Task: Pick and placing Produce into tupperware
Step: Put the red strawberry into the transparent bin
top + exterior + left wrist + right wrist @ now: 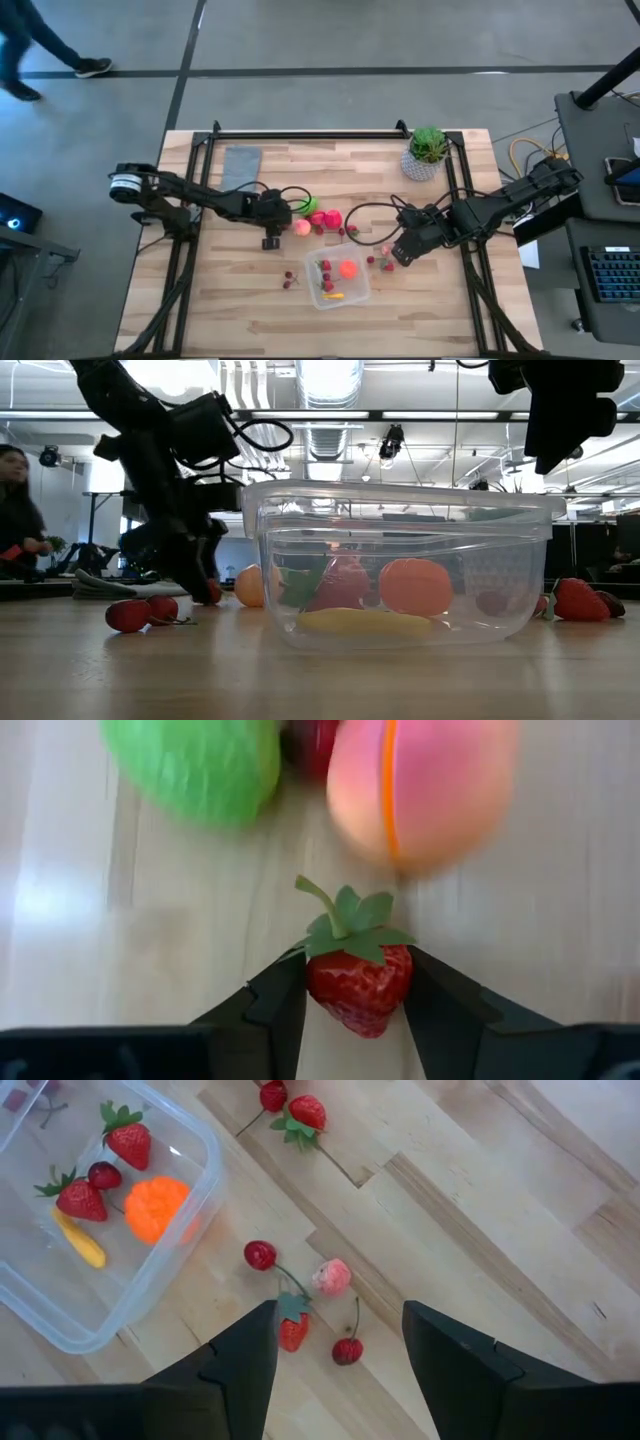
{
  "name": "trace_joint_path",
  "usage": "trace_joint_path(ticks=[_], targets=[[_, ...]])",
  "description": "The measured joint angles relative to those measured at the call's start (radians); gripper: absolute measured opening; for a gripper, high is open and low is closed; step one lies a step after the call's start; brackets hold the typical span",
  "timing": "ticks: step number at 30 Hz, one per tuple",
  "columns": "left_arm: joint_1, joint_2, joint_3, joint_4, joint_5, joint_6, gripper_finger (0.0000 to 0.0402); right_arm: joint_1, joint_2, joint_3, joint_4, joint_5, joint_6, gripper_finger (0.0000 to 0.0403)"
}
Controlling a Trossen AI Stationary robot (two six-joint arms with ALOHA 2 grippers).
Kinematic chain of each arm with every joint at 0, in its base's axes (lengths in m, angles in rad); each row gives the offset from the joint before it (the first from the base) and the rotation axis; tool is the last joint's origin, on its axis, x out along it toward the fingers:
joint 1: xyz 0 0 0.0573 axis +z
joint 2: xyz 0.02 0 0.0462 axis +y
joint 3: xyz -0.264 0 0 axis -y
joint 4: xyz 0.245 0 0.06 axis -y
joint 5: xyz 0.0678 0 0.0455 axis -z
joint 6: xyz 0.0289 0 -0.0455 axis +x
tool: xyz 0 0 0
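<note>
1. The left gripper [355, 990] is pinching a strawberry [358, 982] on the surface [240, 300], left of centre.
2. It should probably be lifting straight, clearing the peach [420, 785].
3. The tupperware [337, 279] is waiting lower centre.
4. The right gripper [340, 1345] is hovering half-open, empty.
</note>
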Motion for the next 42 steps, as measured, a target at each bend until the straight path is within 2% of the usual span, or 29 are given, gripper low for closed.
trace_joint_path(ticks=[3,7,12,17,20,25,32,36,38,42], targets=[[-0.003,-0.064,0.008,-0.086,0.001,-0.002,0.0129,0.000,0.000,0.000,0.000,0.000,-0.004,0.0206],[-0.025,-0.197,0.020,-0.115,0.031,-0.083,0.0128,0.000,0.000,0.000,0.000,0.000,-0.022,0.0206],[-0.096,-0.341,0.020,-0.006,0.106,-0.198,0.0128,0.000,0.000,0.000,-0.001,0.000,-0.052,0.0206],[-0.202,-0.372,0.020,0.202,0.141,-0.281,0.0128,0.000,0.000,-0.001,0.000,-0.002,-0.082,0.0206],[-0.259,-0.321,0.040,0.300,0.148,-0.325,0.0128,0.000,0.000,-0.002,0.000,-0.021,-0.110,0.0206],[-0.315,-0.146,0.156,0.286,0.146,-0.342,0.0128,0.000,-0.001,-0.005,-0.002,-0.055,-0.154,0.0206],[-0.328,0.102,0.322,0.282,0.145,-0.341,0.0128,0.007,-0.039,-0.005,-0.050,-0.056,-0.193,0.0206],[-0.328,0.179,0.375,0.266,0.145,-0.343,0.0128,0.031,-0.072,-0.005,-0.106,-0.056,-0.191,0.0206],[-0.328,0.203,0.408,0.205,0.142,-0.363,0.0132,0.047,-0.089,-0.006,-0.123,-0.055,-0.187,0.0206],[-0.328,0.233,0.460,0.131,0.133,-0.441,0.0160,0.075,-0.117,-0.006,-0.138,-0.044,-0.184,0.0206]])
